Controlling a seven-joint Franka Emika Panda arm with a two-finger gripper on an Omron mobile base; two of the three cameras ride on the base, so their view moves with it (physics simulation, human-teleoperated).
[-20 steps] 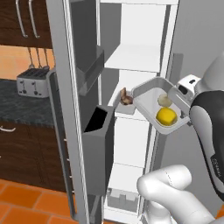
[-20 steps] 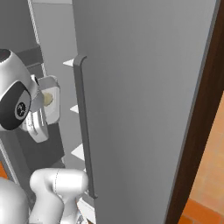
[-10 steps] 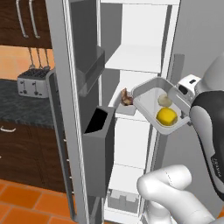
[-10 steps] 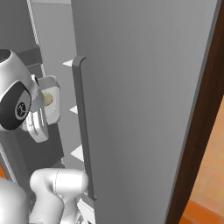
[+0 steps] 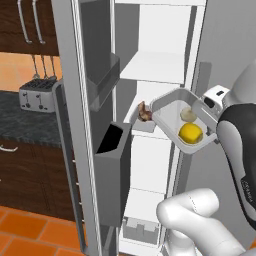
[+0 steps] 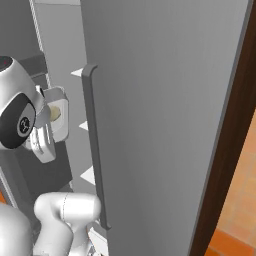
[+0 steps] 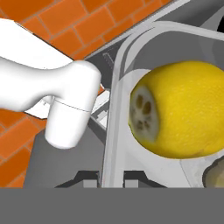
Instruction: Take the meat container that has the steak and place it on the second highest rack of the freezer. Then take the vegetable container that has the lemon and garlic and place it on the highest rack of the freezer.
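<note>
- Freezer [image 5: 75, 125] door is swung open; white shelves and grey door bins visible inside.
- Steak [image 5: 144, 112] sits in its container on a white shelf inside, just left of and behind the tray the arm is carrying. Looks like the second shelf from the top, so I'd judge step one done, though the tray in front hides part of it.
- Vegetable container [image 5: 170, 107] is in the air at the freezer opening, tilted, with its near right edge at the gripper [image 5: 212, 107].
- Lemon [image 5: 191, 133] and garlic [image 5: 188, 114] are both in that tray, lemon at the lower end, garlic just above it. Hand view shows the lemon [image 7: 179, 116] up close against the tray wall.
- Gripper jaws are pinched together on the tray rim; fingertips themselves are hard to make out.
- Highest rack [image 5: 152, 67] is above the tray and has nothing on it in view.
- Left to do, as I read it: lift the tray to the top shelf level, level it out, slide it in, let go.
- Risk: with this tilt, the lemon could roll out.
</note>
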